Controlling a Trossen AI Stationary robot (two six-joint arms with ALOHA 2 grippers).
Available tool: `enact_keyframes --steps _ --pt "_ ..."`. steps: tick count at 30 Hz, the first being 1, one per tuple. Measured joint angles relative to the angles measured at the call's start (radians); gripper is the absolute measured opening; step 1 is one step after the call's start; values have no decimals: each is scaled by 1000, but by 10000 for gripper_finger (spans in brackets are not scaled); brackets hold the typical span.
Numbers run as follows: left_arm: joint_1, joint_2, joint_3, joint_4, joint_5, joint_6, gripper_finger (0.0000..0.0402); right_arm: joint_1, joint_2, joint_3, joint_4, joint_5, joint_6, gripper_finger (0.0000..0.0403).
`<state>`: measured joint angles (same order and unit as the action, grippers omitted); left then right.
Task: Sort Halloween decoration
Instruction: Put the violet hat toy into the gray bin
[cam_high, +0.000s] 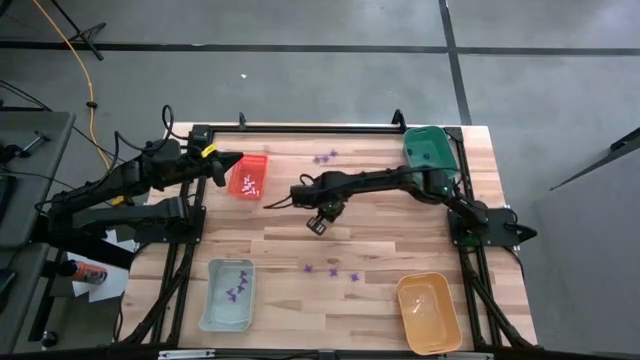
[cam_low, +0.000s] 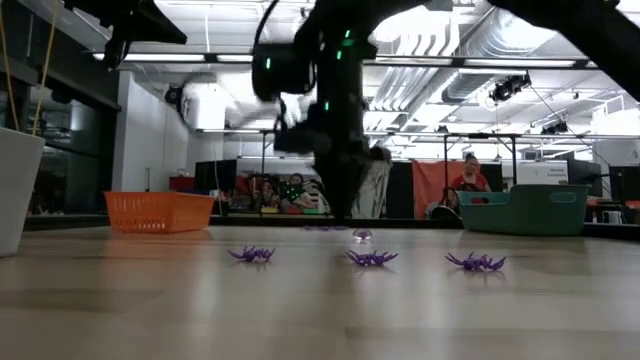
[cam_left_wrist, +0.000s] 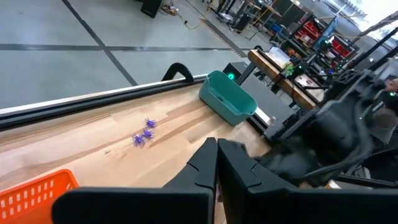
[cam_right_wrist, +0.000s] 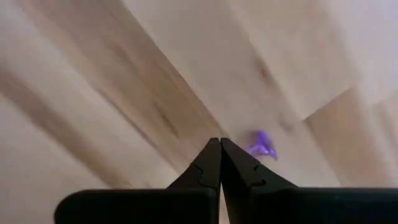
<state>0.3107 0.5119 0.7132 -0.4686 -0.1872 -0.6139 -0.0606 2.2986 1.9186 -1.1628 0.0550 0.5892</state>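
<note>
While the left gripper (cam_high: 238, 159) waits shut over the red tray (cam_high: 250, 176), the right gripper's (cam_high: 318, 224) fingers (cam_right_wrist: 211, 163) press together above a purple decoration (cam_right_wrist: 262, 145) on the desk (cam_high: 380, 240).

The grey concrete floor (cam_high: 300, 70) around the table is crossed by dark lines. Beyond it, the room has exposed ceiling ducts (cam_low: 450, 80), strip lights, and an orange curtain (cam_low: 435, 185).

The small purple plastic decoration piece (cam_right_wrist: 262, 145) by the closed right gripper (cam_right_wrist: 219, 144) is smeared; its shape stays unreadable.
</note>
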Motion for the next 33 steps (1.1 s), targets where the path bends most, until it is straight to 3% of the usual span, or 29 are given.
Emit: enact_keyframes --steps 5,8,11,16,20,23,26,33 --pt "0 13 0 1 -7 -4 0 -19 -124 -14 26 97 -77 0" --pt "0 23 0 1 -6 -7 0 -40 -238 -113 69 113 -167 0" --pt "0 31 0 1 -6 -12 0 -61 -385 -327 198 65 -213 0" --pt "0 44 0 1 -10 -3 0 -71 -655 -752 516 -116 -143 0" --pt "0 52 0 2 -32 5 0 -70 -803 -946 764 -220 -111 0" --pt "0 55 0 3 -36 5 0 -77 -835 -984 848 -233 -149 0" --pt "0 56 0 2 -36 5 0 -90 -808 -949 822 -229 -239 11" --pt "0 55 0 3 -36 -11 0 -82 -647 -817 774 -181 -569 108"
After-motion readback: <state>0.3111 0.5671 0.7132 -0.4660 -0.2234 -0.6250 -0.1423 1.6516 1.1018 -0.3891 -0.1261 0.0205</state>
